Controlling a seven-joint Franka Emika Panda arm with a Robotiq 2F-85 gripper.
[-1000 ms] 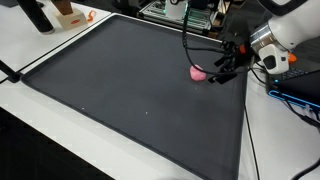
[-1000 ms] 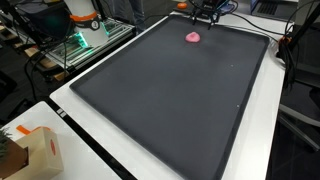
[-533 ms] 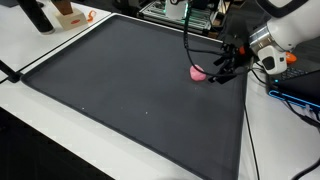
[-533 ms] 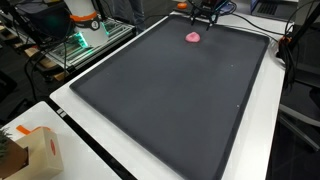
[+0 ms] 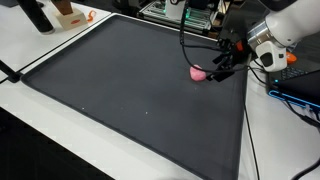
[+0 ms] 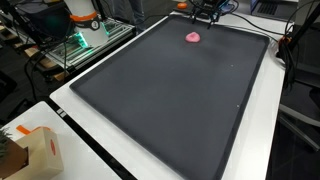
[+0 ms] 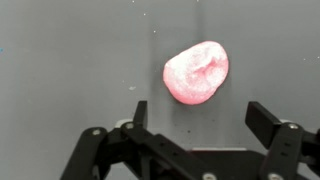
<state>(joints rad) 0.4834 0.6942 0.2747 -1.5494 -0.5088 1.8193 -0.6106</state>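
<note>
A robot arm [image 5: 275, 30] holds its jaws wide open and empty close beside a crumpled pink lump [image 7: 197, 72], which lies on the dark mat [image 5: 130, 90] near the mat's far right edge, seen in both exterior views, atop a white bench [image 5: 30, 50].

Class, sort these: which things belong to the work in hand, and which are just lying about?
In hand: black robot gripper, open; pink rounded lump; dark grey mat.
Lying about: brown plant pot; tan and orange block.
</note>
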